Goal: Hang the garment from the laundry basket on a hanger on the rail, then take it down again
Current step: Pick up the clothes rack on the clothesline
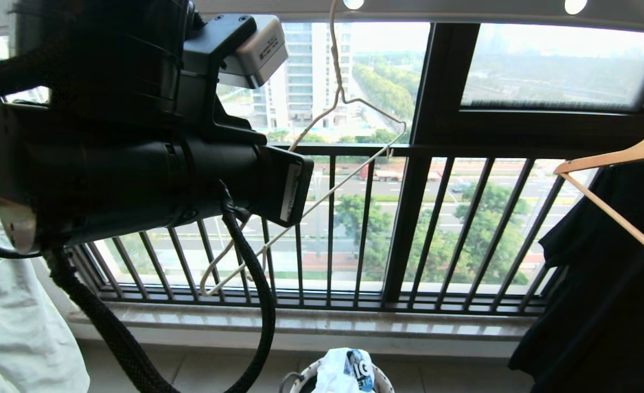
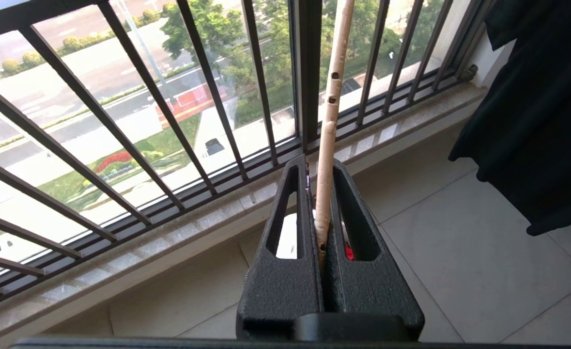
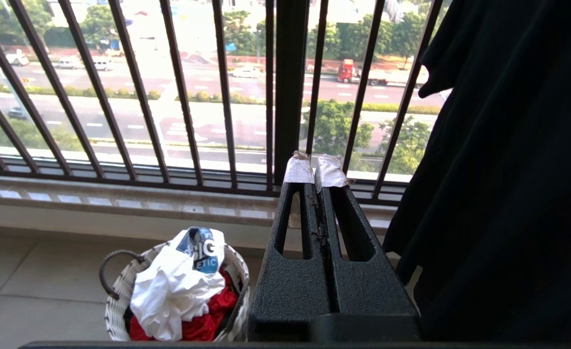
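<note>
Left pincer (image 2: pixel 321 203) close up, clamped on hanger (image 1: pixel 349 180) wire, hook up at rail (image 1: pixel 464 8). Right pincer (image 3: pixel 316 169) shut, empty, parked. Shirt (image 3: pixel 174 286) crumpled in basket (image 3: pixel 120 310) below: light, limp; probably best pinched at collar.

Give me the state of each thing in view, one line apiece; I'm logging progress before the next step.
Hanger: bare, tilted, hook up at the rail, clamped in the left gripper.
Left gripper: raised, jaws shut on the hanger.
Right gripper: empty, jaws shut, well above the basket.
Garment: crumpled in the laundry basket, on top of a red garment.
Laundry basket: upright on the floor.
Black garment: hanging on a wooden hanger.
</note>
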Controlling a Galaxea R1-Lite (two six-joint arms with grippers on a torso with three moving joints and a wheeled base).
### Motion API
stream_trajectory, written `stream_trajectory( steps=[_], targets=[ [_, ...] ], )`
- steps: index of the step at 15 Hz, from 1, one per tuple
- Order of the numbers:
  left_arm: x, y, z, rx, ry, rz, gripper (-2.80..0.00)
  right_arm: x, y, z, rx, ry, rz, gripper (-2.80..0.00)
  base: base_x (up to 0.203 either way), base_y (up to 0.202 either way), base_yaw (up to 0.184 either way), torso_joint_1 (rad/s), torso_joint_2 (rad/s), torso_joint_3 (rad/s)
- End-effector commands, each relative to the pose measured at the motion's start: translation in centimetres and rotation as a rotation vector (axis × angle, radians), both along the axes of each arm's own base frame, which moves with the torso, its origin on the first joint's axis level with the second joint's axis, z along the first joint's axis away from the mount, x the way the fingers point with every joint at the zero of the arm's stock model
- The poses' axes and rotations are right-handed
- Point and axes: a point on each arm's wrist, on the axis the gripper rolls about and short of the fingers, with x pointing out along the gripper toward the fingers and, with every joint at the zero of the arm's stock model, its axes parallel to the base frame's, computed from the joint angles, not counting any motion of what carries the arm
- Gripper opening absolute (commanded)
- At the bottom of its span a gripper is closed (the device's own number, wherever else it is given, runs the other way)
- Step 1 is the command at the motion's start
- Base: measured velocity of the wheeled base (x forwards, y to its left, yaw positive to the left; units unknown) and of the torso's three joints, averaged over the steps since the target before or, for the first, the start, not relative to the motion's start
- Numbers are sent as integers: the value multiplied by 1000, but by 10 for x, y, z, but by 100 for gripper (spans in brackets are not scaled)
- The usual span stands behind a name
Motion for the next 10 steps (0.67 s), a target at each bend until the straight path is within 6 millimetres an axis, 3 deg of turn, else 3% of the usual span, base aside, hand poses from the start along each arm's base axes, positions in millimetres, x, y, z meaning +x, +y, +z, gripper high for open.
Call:
stream_trajectory(
  steps=[1,10],
  targets=[
    [-3,4,1,-3,-3,2,-280,0,0,0,0,1,0,-280,0,0,0,0,0,0],
    [-17,21,2,-14,-13,2,-280,0,0,0,0,1,0,-280,0,0,0,0,0,0]
  ],
)
